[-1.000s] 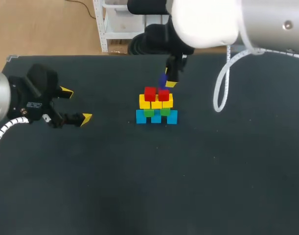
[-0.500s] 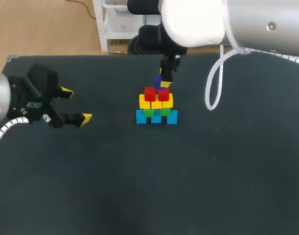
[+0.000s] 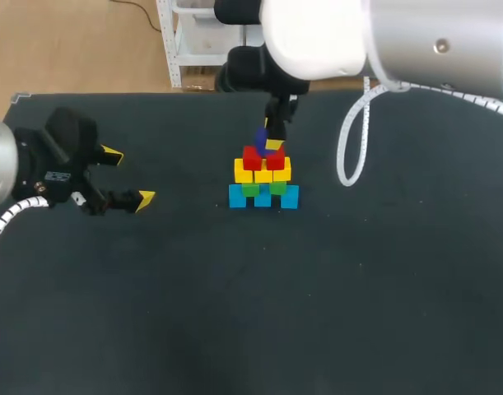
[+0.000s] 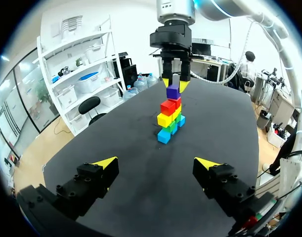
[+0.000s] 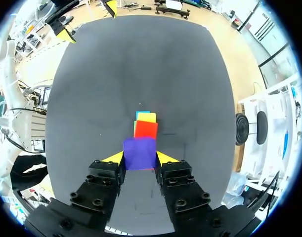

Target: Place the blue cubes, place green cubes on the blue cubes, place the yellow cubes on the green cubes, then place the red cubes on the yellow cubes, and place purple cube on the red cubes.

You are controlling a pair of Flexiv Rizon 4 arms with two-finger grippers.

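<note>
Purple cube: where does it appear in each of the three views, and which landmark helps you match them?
Head view: purple cube held in the right gripper, just above the red cubes.
Left wrist view: purple cube at the stack's top, far ahead of the open left gripper.
Right wrist view: purple cube clamped in the right gripper.
Shared landmark: the red cubes directly beneath it.

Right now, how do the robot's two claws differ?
The left gripper is open and empty; the right gripper is shut on the purple cube. The left gripper is off to one side of the cube stack; the right gripper is right above its red cubes. Both have yellow fingertips.
</note>
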